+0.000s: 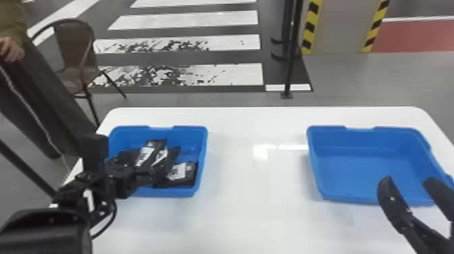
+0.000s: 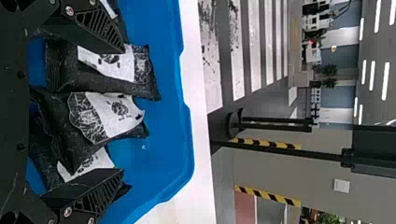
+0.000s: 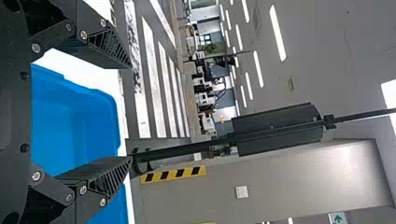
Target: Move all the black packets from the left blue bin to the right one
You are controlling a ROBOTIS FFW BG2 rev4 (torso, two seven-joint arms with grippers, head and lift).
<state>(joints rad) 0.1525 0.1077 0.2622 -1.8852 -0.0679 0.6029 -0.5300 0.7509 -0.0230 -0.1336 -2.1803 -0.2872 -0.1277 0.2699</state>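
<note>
The left blue bin (image 1: 169, 192) sits by the left edge of the white bench (image 1: 256, 216), and the right blue bin (image 1: 358, 197) sits near the right edge. Both have their long sides running side to side. The black packets are in the left bin, and I can count four. Two packets in the middle (image 1: 148, 156) (image 1: 165, 160) lie side by side and slant, with their far ends leaning toward the bin's far right corner. One packet (image 1: 182, 174) lies more side to side, close to the bin's right wall. The last packet (image 1: 125, 158) is on the left, partly hidden, so I cannot tell which way it points. The white labels on the two middle ones and the right one face up. The left arm comes in over the near left part of the bench, and the left gripper (image 1: 145, 179) is over the near part of the left bin, pointing into it. Its two fingers (image 2: 100, 30) are wide apart, with packets showing between them, and it grips nothing. The right arm comes in at the near right corner of the bench. The right gripper (image 1: 408, 180) is at the near side of the right bin, tips pointing away from the robot, fingers spread wide and holding nothing.
</note>
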